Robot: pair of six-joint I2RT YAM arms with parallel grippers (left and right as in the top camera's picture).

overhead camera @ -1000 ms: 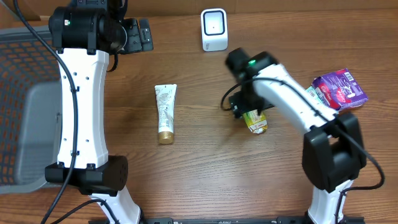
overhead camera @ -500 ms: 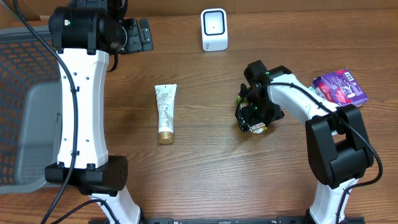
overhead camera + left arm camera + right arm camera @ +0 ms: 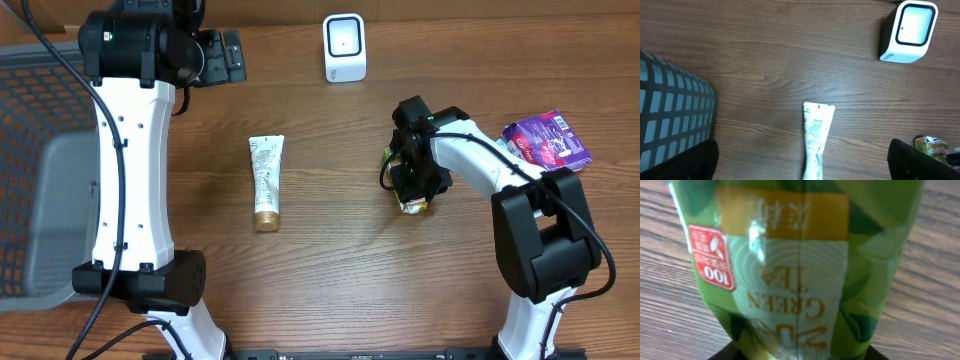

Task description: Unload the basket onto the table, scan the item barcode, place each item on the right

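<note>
Two arms share our brown wooden desk. Our left gripper hangs wide open and holds nothing. Our right gripper sits low, well apart from the small white scanner box, on top of the shiny green tea pack lying right of the desk's middle. We cannot tell if it pinches the pack. We should squeeze softly so the pack keeps its shape. It has a gold band, a red sticker and no bars showing.
</note>
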